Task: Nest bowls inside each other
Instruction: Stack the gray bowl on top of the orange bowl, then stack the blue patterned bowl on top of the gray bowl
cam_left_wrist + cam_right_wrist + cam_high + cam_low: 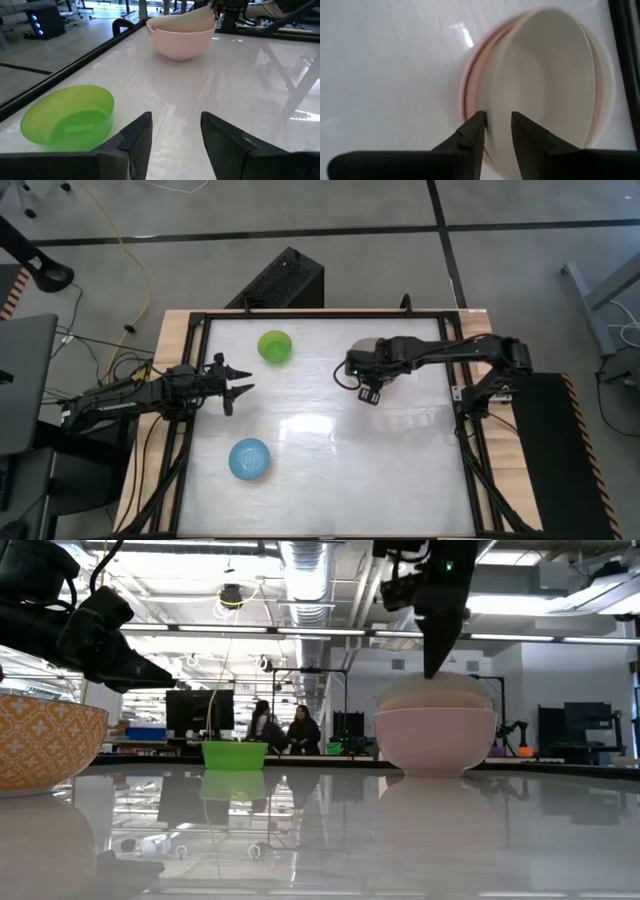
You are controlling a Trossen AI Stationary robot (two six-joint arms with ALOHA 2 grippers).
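Note:
A cream-white bowl [545,80] sits tilted inside a salmon-pink bowl [435,745] at the table's far right. My right gripper [497,117] hangs over them, pointing steeply down and open. Its fingers stand on either side of the cream bowl's rim with a gap showing. A bright-green bowl [275,346] stands upright on its base at the far left. A light-blue bowl [249,459] stands nearer the front. My left gripper [250,380] waits open at the left edge, level, facing right across the table.
A black frame rail [200,320] runs round the white tabletop. An orange-patterned bowl [40,740] shows at the left of the low view. Bare tabletop [400,470] lies at the front right. People sit in the room beyond the table.

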